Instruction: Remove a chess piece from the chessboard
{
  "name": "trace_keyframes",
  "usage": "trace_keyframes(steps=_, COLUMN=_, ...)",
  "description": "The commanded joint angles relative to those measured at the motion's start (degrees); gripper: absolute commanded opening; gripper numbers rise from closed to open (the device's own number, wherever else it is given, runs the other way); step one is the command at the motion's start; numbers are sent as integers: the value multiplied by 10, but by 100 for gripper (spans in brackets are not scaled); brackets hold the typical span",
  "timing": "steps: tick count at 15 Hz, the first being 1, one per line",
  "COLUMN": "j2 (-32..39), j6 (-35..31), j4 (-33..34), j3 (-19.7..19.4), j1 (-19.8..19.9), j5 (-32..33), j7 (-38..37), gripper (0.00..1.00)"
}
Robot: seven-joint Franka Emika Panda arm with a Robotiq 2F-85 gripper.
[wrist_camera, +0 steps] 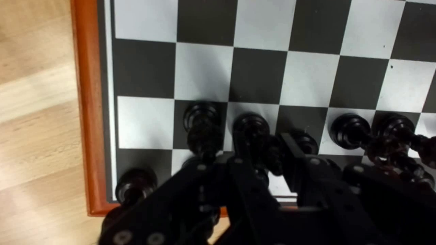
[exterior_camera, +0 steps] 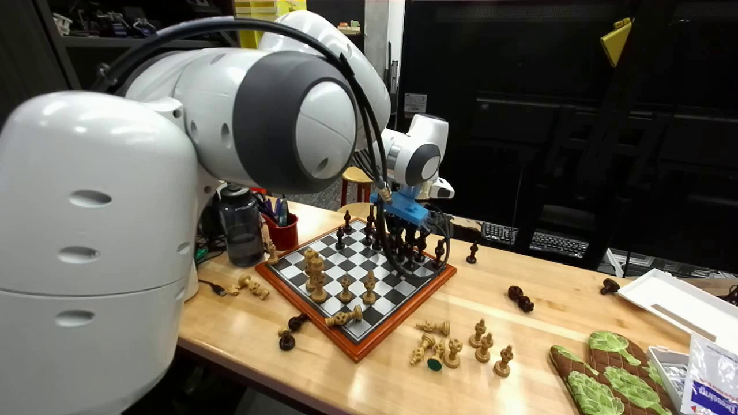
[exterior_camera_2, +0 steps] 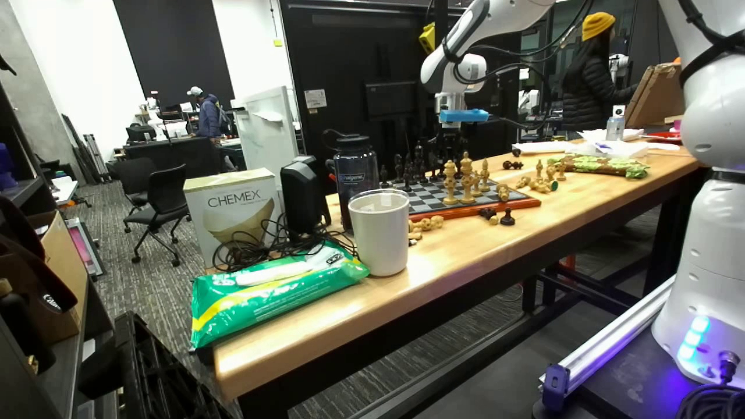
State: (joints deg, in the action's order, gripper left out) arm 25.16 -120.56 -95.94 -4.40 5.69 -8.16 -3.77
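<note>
Claw [wrist_camera: 266,149] low over the chessboard [wrist_camera: 89,102], I have a dark piece [wrist_camera: 251,126] near its edge between my fingers [wrist_camera: 293,146] — gripped or loose, I can't tell — and a skewed lift could topple close-crowding neighbours [wrist_camera: 204,134]

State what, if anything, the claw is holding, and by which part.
Cannot be told: a dark piece shows between the jaws of the claw, but contact is too dark to make out.

The checked, red-brown-edged chessboard [exterior_camera: 357,259] is laid flat on the table [exterior_camera: 403,380]. Dark and pale pieces [exterior_camera: 340,237] are stood on it; one pale piece [exterior_camera: 346,316] is tipped over.
</note>
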Motion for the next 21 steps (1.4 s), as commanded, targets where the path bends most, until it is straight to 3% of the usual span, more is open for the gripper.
trace_keyframes(steps=1, j2=3, j6=15, j4=13, j3=6, j1=7, j5=-6, j7=10, gripper=60)
trace_keyframes(steps=7, j2=1, j6=16, j4=12, j3=7, j1=6, j5=-6, j7=8, gripper=98)
trace_keyframes(steps=21, j2=1, j6=20, j4=15, j3=7, j1=5, j5=-5, j7=6, gripper=100)
